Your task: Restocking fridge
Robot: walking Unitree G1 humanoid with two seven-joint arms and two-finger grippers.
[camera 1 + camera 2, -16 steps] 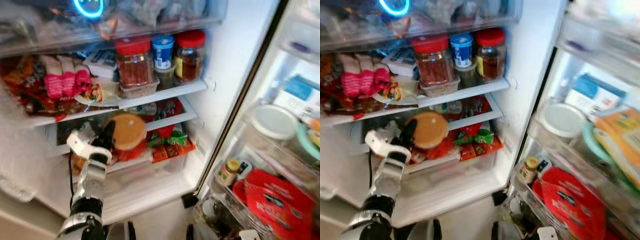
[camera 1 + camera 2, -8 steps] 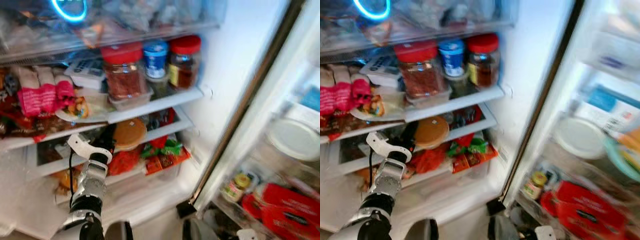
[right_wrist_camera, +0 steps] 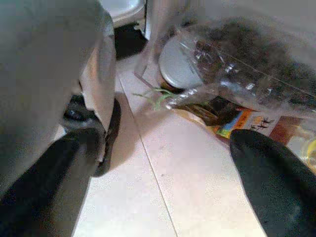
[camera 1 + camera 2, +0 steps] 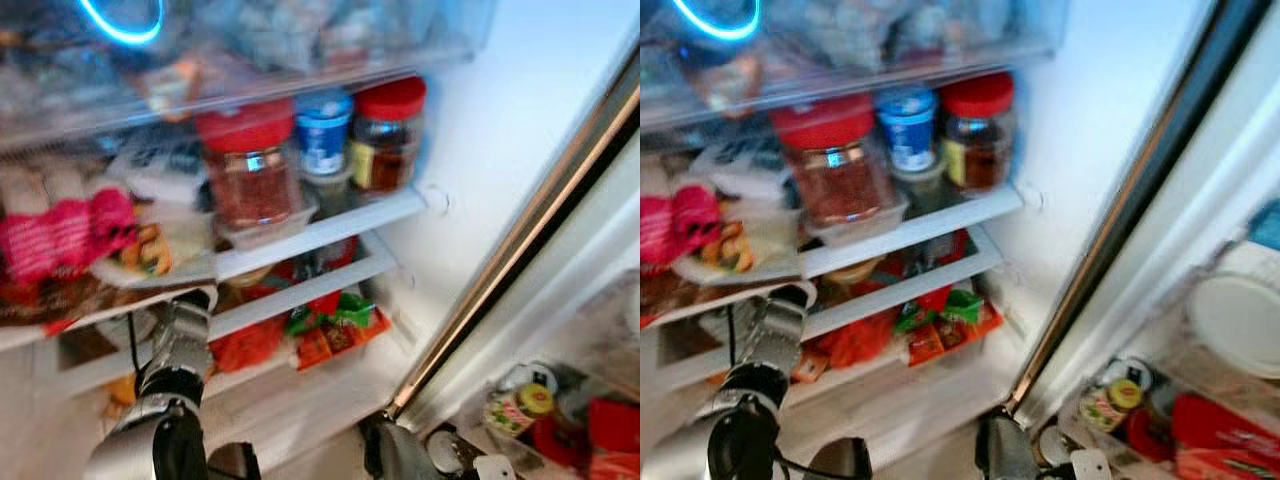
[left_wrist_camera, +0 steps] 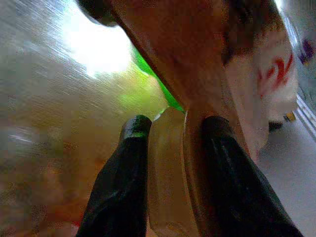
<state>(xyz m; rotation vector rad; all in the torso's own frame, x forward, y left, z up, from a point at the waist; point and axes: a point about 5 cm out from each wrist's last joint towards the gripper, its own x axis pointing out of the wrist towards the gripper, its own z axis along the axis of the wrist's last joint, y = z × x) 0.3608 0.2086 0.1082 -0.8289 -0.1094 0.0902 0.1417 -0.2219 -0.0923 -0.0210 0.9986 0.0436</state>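
Left eye view shows your silver left arm (image 4: 175,350) reaching under the white fridge shelf (image 4: 310,235). Its left gripper (image 5: 170,143) is clamped on the tan round lidded container (image 5: 170,197), apparently placing it there. Right gripper (image 3: 163,173) hangs spread apart, idle.

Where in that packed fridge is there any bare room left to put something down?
Little. The white ledge below the red and green packets is bare. The shelf with the red-lidded jars is crammed, and the left pincer is shut on a tan lid in the tight slot beneath it.
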